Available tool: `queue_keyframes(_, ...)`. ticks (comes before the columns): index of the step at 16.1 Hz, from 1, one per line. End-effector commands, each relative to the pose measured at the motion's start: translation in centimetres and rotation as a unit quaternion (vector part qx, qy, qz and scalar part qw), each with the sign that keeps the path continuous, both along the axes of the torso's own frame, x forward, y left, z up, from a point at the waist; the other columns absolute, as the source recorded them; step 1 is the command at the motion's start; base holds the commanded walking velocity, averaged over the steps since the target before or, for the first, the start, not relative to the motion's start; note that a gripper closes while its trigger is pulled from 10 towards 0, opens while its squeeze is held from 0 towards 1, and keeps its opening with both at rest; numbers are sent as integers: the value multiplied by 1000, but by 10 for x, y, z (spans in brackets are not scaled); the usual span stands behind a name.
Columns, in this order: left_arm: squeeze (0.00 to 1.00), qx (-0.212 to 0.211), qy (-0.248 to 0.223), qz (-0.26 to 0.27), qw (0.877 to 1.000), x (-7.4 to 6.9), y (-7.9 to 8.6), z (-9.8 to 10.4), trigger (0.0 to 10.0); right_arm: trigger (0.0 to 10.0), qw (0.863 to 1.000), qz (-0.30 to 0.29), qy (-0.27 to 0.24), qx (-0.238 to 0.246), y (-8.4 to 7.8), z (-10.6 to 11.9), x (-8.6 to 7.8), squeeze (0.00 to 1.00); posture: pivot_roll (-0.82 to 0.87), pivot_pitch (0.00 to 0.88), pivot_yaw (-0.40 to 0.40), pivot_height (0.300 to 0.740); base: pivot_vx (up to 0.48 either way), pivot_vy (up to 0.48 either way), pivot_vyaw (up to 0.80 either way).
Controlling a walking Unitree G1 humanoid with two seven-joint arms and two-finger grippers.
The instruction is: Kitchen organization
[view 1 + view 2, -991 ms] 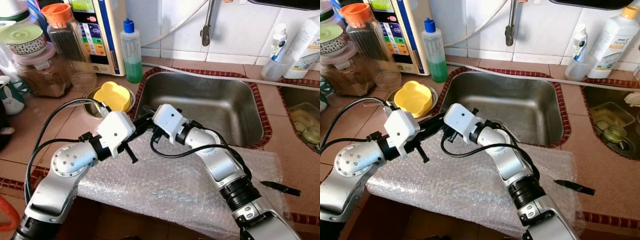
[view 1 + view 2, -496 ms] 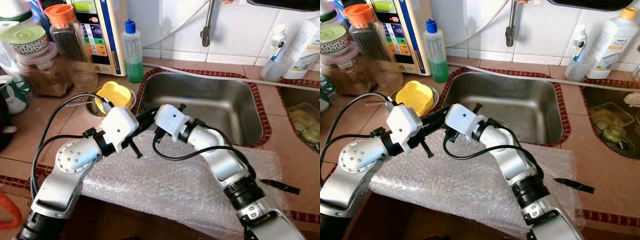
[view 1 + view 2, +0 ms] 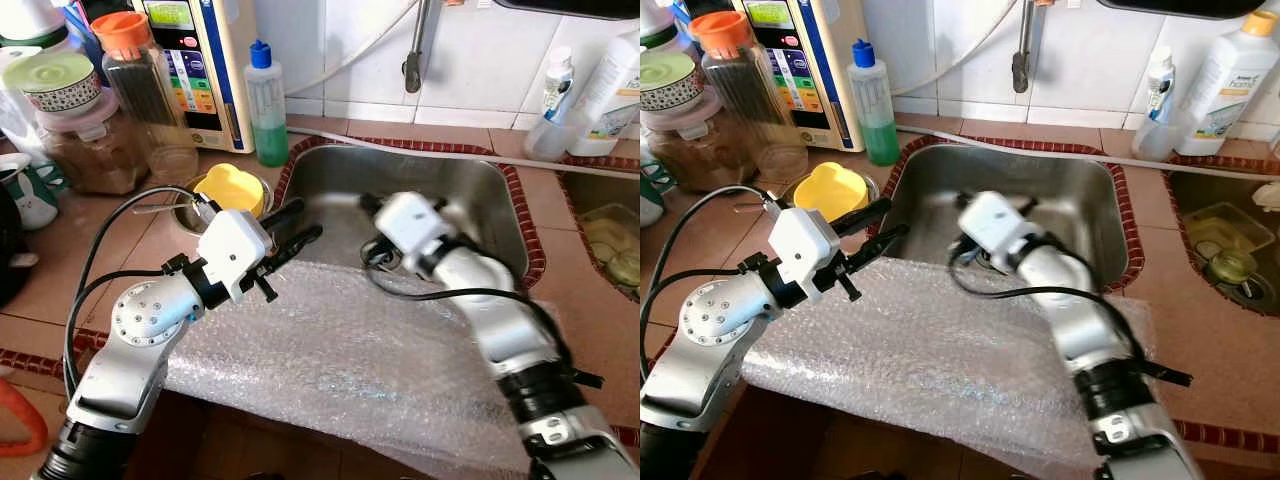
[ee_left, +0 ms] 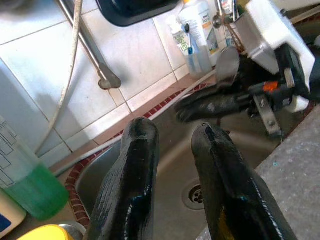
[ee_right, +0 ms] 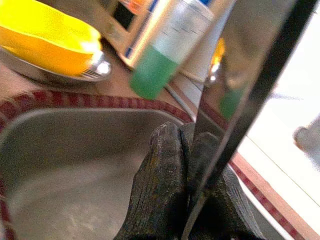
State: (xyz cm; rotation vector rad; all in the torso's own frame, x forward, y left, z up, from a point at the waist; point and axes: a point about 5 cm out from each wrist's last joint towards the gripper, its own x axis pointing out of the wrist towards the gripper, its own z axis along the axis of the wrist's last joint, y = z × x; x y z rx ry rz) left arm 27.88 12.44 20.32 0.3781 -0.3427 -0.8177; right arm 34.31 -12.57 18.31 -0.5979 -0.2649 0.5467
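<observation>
- Over the sink (image 3: 470, 180), what is the right gripper (image 5: 184, 131) carrying?
- A thin, flat metal utensil (image 5: 240, 85). The fingers are pressed together on it. From the left wrist its far end looks rounded, like a spoon, though I cannot say for certain. The arm is blurred in the head views.
- And the left gripper (image 3: 300, 222)?
- It hangs at the sink's left rim, just above the bubble wrap (image 3: 360, 350) spread across the front of the bench. Its fingers stand a narrow gap apart, with nothing between them.
- Has the utensil been put anywhere?
- Not yet. It is in the air above the basin, touching neither the sink nor the wrap.
- Progress, then?
- Partial at best, in my judgement. One item is in hand and unplaced. The yellow dish (image 3: 228, 188) sits in a steel bowl beside the sink, and the green bottle (image 3: 265, 100) and the jars (image 3: 90, 140) crowd the back left of the bench, all apparently unsorted.
</observation>
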Motion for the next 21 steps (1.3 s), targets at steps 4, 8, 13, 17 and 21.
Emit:
queue_keyframes(4, 1000, -35, 32, 9, 999, 1, 4, -7, 10000, 0, 997, -50, -7, 51, -42, 8, 3, 0, -178, 127, 93, 740, 0, 0, 0)
queue_keyframes(8, 1000, -49, 49, 23, 997, 4, 10, -13, 10000, 2941, 989, -102, 21, 109, -66, 5, 13, 0, -166, 138, 101, 740, 0, 0, 0)
queue_keyframes(13, 1000, -36, 59, 32, 997, 4, 16, -17, 10000, 10000, 973, -142, 74, 169, -77, -12, 20, 1000, -138, 145, 110, 740, 0, 0, 0)
queue_keyframes(17, 1000, -28, 59, 33, 997, 7, 18, -16, 10000, 10000, 961, -176, 107, 187, -85, -19, 25, 1000, -141, 144, 115, 740, 0, 0, 0)
queue_keyframes(21, 1000, -23, 60, 16, 998, 7, 16, -15, 10000, 10000, 955, -191, 125, 187, -89, -23, 27, 1000, -146, 143, 112, 740, 0, 0, 0)
